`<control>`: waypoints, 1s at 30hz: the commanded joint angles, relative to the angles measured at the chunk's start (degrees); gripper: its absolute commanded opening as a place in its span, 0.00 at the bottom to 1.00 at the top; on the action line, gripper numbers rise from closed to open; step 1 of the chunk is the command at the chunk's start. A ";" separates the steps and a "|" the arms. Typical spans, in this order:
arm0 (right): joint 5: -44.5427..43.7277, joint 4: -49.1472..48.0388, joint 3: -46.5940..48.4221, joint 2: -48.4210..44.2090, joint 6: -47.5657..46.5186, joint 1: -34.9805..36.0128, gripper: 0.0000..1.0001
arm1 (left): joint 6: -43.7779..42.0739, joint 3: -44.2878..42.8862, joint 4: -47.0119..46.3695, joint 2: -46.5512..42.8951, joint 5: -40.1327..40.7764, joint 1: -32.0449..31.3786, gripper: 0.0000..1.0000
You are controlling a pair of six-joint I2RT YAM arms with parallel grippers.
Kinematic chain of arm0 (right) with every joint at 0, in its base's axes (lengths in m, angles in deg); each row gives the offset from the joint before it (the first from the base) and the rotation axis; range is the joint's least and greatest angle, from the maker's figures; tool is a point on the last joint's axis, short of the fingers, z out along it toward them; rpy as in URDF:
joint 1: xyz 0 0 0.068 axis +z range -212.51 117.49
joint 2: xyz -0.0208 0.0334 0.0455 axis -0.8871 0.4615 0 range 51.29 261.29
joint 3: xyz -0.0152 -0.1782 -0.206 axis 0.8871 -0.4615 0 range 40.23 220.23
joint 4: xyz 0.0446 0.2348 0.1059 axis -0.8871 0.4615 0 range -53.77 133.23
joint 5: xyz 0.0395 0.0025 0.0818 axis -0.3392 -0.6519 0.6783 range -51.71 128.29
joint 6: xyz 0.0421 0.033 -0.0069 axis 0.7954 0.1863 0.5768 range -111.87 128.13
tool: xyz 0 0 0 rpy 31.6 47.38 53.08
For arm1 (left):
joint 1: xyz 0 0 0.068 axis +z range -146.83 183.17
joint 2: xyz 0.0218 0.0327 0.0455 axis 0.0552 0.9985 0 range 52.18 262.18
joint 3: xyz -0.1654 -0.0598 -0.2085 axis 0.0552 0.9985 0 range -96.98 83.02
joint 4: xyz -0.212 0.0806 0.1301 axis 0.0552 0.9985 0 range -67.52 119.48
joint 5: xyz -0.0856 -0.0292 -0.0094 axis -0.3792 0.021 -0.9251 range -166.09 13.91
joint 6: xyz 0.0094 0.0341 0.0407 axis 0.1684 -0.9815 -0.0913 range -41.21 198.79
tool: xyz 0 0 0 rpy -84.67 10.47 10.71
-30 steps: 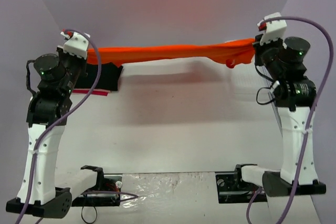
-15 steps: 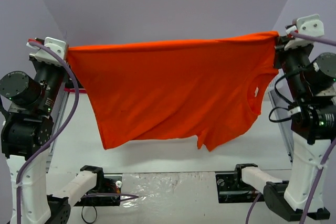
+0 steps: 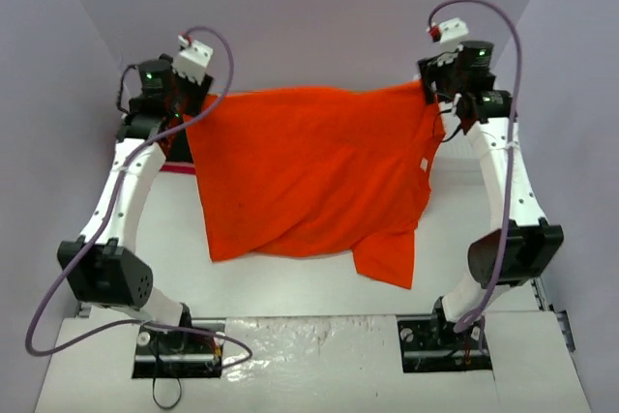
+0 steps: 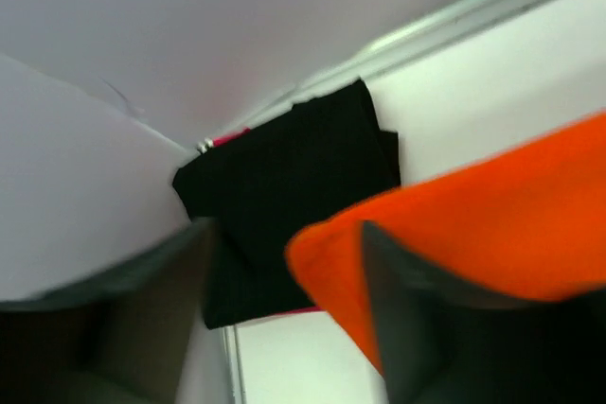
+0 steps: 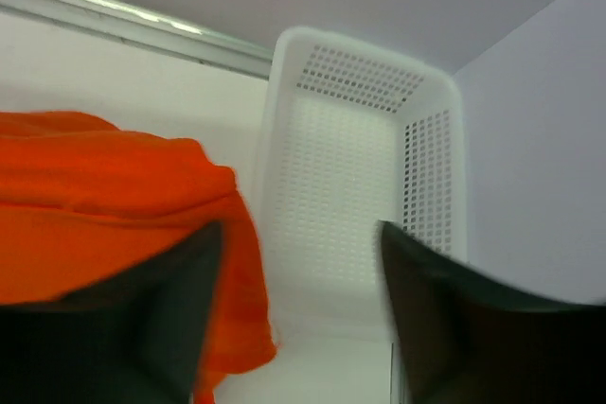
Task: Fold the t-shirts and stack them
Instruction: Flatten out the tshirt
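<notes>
An orange t-shirt (image 3: 309,171) is spread out over the white table, its far edge still in the air and its lower hem rumpled toward the near right. My left gripper (image 3: 189,94) hovers at the shirt's far left corner. In the left wrist view my left gripper (image 4: 287,234) is open, and the orange corner (image 4: 454,224) rests loose against the right finger. My right gripper (image 3: 435,94) is at the far right corner. In the right wrist view my right gripper (image 5: 298,229) is open too, with the orange cloth (image 5: 114,205) beside its left finger and not pinched.
A folded black t-shirt (image 4: 284,177) lies at the far left against the back wall, a pink edge (image 3: 179,168) showing under it. A white perforated basket (image 5: 350,158) stands at the far right corner. Grey walls close in on three sides.
Both arms carried the stretched shirt from up near the camera to the far side and lowered it partway. Both grippers went from shut on its corners to open.
</notes>
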 commanded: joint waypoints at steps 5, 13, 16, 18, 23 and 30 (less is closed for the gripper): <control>-8.18 6.46 12.26 24.06 -1.14 2.33 1.00 | -4.86 0.07 -8.59 17.04 2.72 1.67 0.94; -3.70 6.55 0.14 15.56 -2.90 6.37 1.00 | -7.06 10.46 -6.34 2.12 -1.14 1.76 0.94; -1.86 6.46 -5.31 11.95 -3.34 6.90 0.98 | -8.21 15.29 -4.75 -3.69 -1.32 1.85 0.94; 1.21 6.29 -7.94 10.80 -3.95 6.90 0.92 | -8.03 18.71 -4.31 -6.50 -1.06 1.85 0.94; 5.36 6.11 -6.03 13.07 -4.66 6.99 0.37 | -3.90 23.21 -3.78 -9.85 -1.31 1.93 0.94; 9.57 7.77 6.35 27.72 -3.61 7.08 0.00 | -2.93 23.66 -2.11 -10.38 -0.36 1.94 0.94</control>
